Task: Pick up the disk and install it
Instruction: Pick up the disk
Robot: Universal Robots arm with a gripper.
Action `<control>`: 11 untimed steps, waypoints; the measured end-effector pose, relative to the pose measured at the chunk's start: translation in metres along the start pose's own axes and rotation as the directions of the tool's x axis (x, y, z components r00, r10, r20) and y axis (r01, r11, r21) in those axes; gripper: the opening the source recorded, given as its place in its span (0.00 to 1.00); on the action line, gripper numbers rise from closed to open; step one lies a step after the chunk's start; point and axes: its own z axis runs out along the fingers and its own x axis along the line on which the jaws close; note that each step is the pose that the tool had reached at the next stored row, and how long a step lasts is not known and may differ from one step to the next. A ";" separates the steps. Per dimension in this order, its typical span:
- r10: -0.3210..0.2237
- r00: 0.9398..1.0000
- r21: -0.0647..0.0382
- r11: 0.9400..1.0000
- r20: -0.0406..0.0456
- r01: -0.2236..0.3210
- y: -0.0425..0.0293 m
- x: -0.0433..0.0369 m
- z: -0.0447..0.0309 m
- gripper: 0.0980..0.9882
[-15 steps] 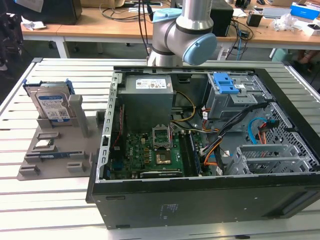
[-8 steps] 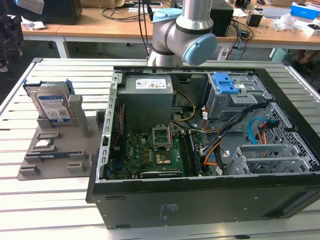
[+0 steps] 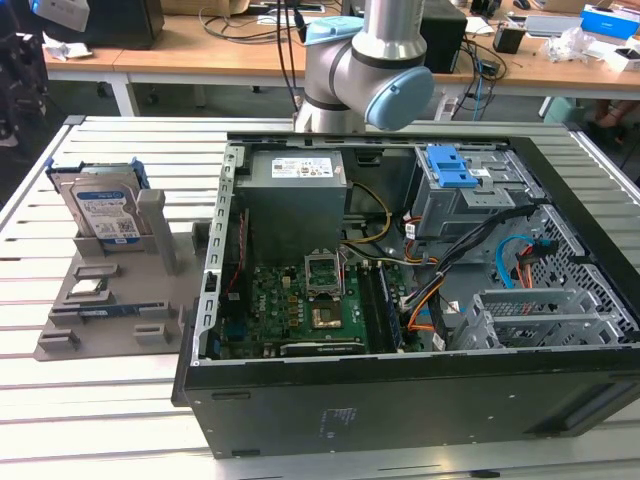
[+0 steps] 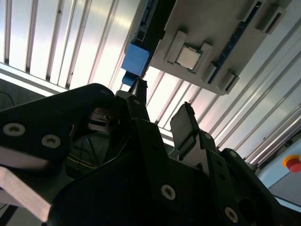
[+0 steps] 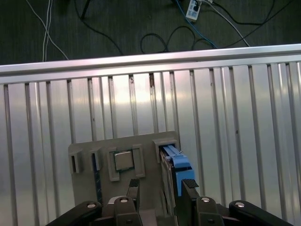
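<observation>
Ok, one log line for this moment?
gripper: open, near disk | disk: upright in grey holder, ungrasped | install: not done

Disk (image 3: 100,205): I saw silver metal, a blue-and-white label and a blue frame round the edges.
Holder (image 3: 115,335): plain light grey on my feed.
Table (image 3: 90,430): silver, striped by dark grooves between its slats.
Computer case (image 3: 400,410): black outside, grey metal inside.
Motherboard (image 3: 290,300): dark green, speckled with small parts.
Latch (image 3: 450,165): bright blue, on a grey cage (image 3: 425,205).
Cables (image 3: 470,240): I counted black, orange, blue and yellow.
Arm (image 3: 345,70): silver-grey with pale blue caps.
Gripper (image 5: 162,184): black, with pale screw heads.
Stop button (image 4: 294,164): red on yellow.
</observation>
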 end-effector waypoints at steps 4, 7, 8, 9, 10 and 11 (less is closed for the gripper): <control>0.000 1.000 0.000 1.000 0.000 0.000 -0.0003 0.0000 0.0025 0.43; 0.000 1.000 0.000 1.000 0.000 0.000 -0.0027 -0.0003 0.0042 0.43; 0.000 1.000 0.000 1.000 0.000 0.000 -0.0034 -0.0004 0.0047 0.43; 0.000 1.000 0.000 1.000 0.000 0.000 -0.0040 -0.0006 0.0051 0.43; 0.000 1.000 0.000 1.000 0.000 0.000 -0.0048 -0.0011 0.0056 0.43; 0.000 1.000 0.000 1.000 0.000 0.000 -0.0053 -0.0013 0.0059 0.43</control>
